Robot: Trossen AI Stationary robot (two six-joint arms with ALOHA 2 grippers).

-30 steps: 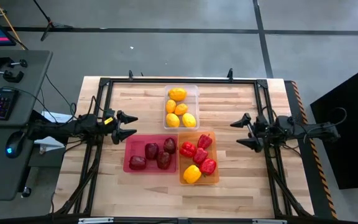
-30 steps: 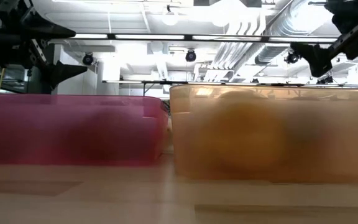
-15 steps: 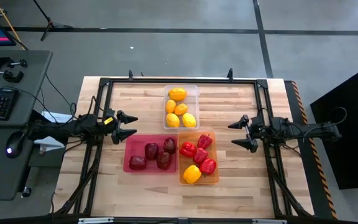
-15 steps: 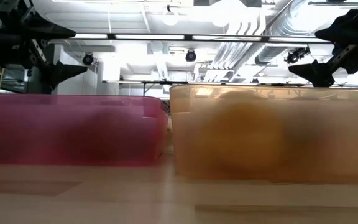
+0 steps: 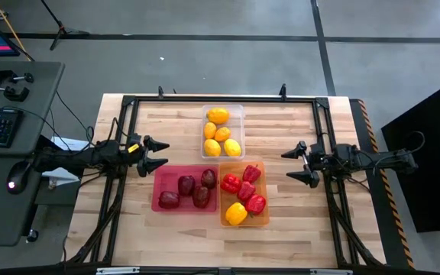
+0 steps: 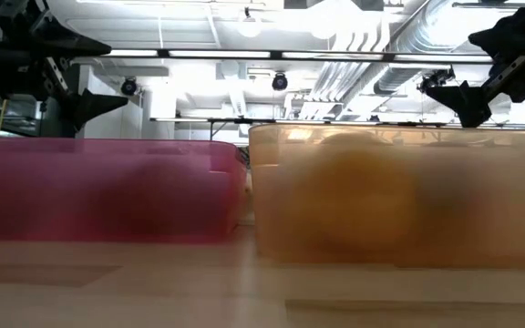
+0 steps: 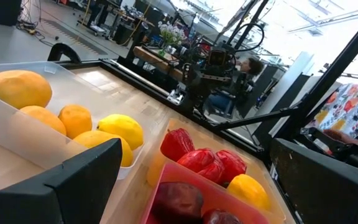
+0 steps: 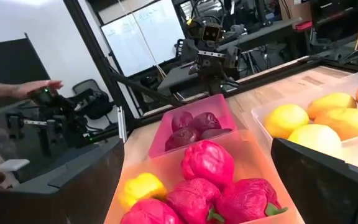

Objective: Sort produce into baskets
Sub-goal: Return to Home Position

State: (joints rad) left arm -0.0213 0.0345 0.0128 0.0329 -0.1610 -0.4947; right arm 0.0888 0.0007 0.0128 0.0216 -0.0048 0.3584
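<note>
Produce lies sorted: smooth yellow-orange lemon-like ovals (image 5: 222,134) in the clear plastic bin (image 5: 237,111), dull maroon rounded pieces (image 5: 186,185) in the pink translucent bin (image 5: 163,177), and glossy red and yellow peppers (image 5: 246,191) in the orange bin (image 5: 260,220). The left gripper (image 5: 163,154) and right gripper (image 5: 287,166) hover at either side, fingers apart. Since a second ago only the right one has shifted slightly. The right wrist view shows a person's hand (image 8: 36,87).

Wooden table (image 5: 296,229) bears clear bin (image 5: 237,111), pink bin (image 5: 166,177), orange bin (image 5: 260,220), seemingly touching.
</note>
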